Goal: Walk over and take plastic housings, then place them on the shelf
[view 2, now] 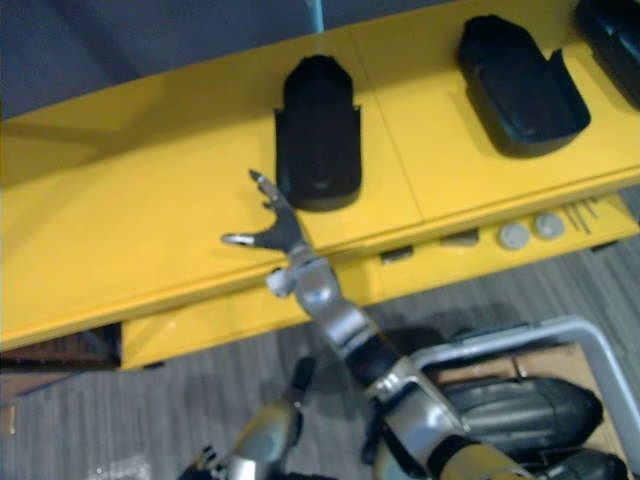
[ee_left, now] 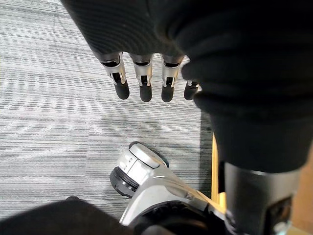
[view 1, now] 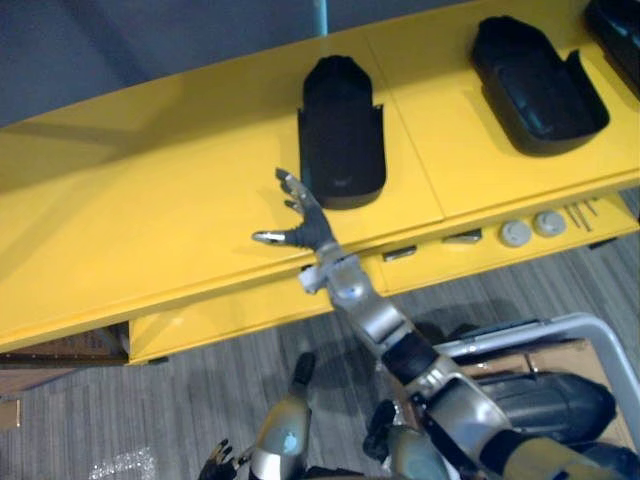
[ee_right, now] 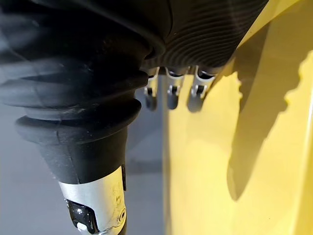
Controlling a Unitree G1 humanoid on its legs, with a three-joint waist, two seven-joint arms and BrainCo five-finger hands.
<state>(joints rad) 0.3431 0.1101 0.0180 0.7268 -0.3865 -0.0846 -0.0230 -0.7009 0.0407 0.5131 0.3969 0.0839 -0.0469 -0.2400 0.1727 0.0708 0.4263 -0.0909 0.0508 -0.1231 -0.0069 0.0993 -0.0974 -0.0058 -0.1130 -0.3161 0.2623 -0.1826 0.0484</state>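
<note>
Three black plastic housings lie on the yellow shelf: one in the middle, one further right, and one cut off at the far right corner. My right hand reaches over the shelf's front edge, just left of the middle housing's near end. Its fingers are straight and its thumb is spread, with nothing in it. My left hand hangs low beside me above the carpet, with fingers straight and empty, and shows in the left eye view at the bottom edge.
On a lower yellow ledge lie two small round silver parts and some thin pins. At the lower right stands a cart with a grey tube frame, holding another dark housing. Grey carpet covers the floor.
</note>
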